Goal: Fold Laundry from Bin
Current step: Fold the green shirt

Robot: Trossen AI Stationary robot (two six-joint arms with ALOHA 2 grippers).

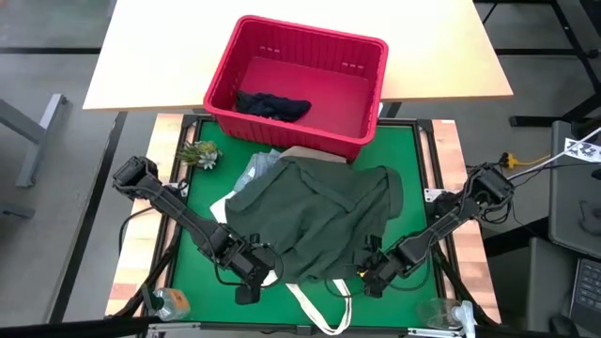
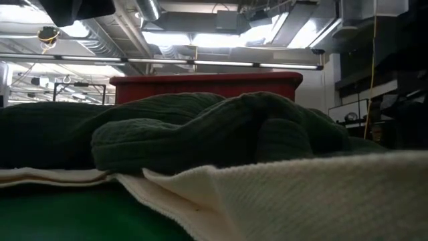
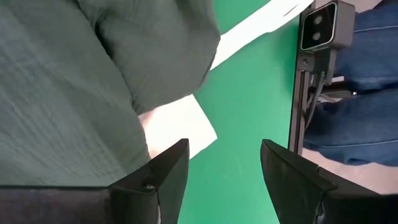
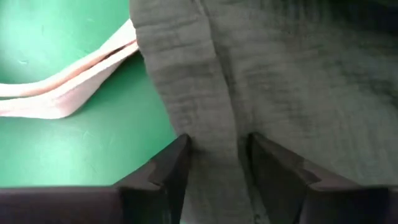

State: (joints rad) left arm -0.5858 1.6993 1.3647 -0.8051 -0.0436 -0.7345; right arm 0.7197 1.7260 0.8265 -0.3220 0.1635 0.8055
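Note:
A dark olive shirt lies spread on the green mat, over a white tote bag. The red bin stands at the far edge with a dark navy garment inside. My left gripper is open at the shirt's near left corner; in its wrist view the left gripper has only bare mat between its fingers, with the bag's white corner and the shirt beside it. My right gripper is open at the shirt's near right edge, and in its wrist view the right gripper stands astride a raised strip of shirt. My right gripper comes at the shirt slanting down from the right. Its open fingers stand on either side of a raised lengthwise strip near the shirt's near edge. The shirt lies slack on the mat. I cannot tell whether the fingertips touch the cloth.
A small potted plant stands at the mat's far left, with crumpled pale cloth beside the shirt. The bag's straps trail over the mat's near edge. A camera post and a person's jeans show past the near edge.

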